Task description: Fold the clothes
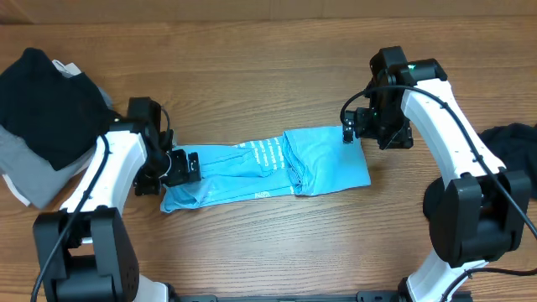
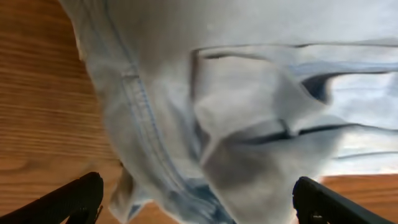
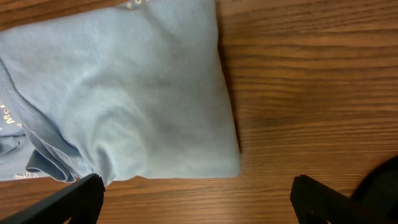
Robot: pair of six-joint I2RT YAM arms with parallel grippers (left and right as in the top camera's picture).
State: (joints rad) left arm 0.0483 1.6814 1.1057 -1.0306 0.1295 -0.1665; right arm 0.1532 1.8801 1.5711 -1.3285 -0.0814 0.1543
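Step in hand: mid-fold on the light blue T-shirt (image 1: 277,168), I judge. It is already narrowed to a long band but not yet a compact packet.
Where the shirt lies: flat on the counter (image 1: 252,75), mid-way between the arms, with its right part doubled over (white lettering shows near the middle).
Left tool (image 1: 186,166): fingers spread wide at the band's left end, pinching nothing.
Right tool (image 1: 347,130): fingers spread wide at the far right corner, gripping nothing. The cloth lies just beside it.
Other clothes: a black, grey and white heap (image 1: 46,109) at far left; a dark garment (image 1: 513,138) at the right edge.
Next move calls for: a clean pinch through all layers at one end, then carrying that end across to the other (loose layers may slide apart).
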